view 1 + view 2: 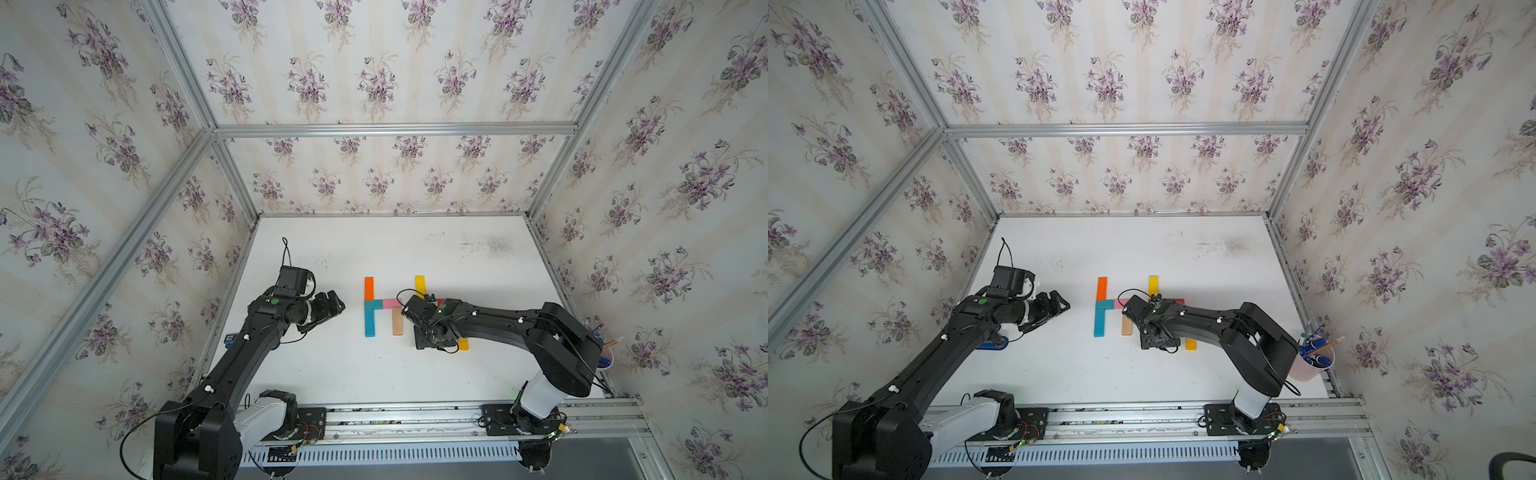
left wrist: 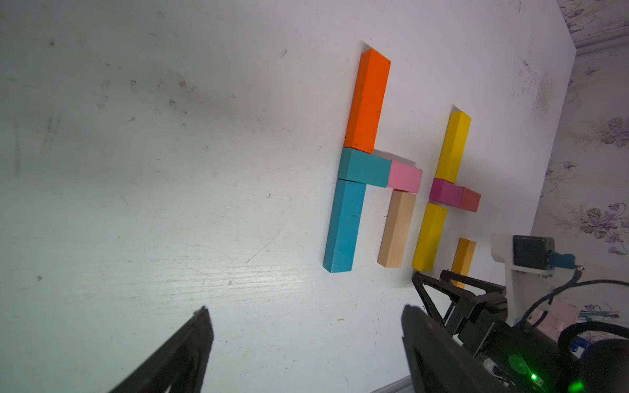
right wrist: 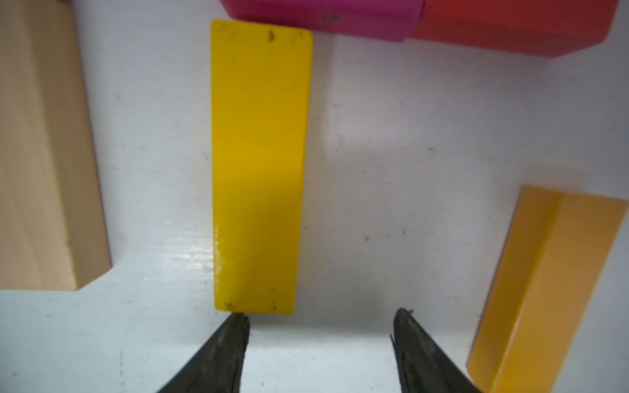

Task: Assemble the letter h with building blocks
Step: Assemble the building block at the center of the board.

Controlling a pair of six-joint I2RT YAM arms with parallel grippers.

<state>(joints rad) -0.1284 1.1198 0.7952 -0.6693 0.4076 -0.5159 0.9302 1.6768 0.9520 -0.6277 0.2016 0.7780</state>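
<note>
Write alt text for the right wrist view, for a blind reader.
A yellow block lies flat on a white table, with the open right gripper just short of its near end. A magenta block lies across its far end, a red block next to that; a wooden block and an amber block lie at either side.

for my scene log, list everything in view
orange block: 1, orange, far left
teal blocks: 2, teal, nearer than orange
pink block: 1, pink, beside short teal
wood block: 1, plain, next to pink
yellow blocks: 2, yellow, second stem
magenta block: 1, magenta, between yellows
red block: 1, red, touching magenta
amber block: 1, amber, apart
cup of pens: 1, pink, right edge
left hand: 1, black, open
right hand: 1, black, open near yellow
</note>
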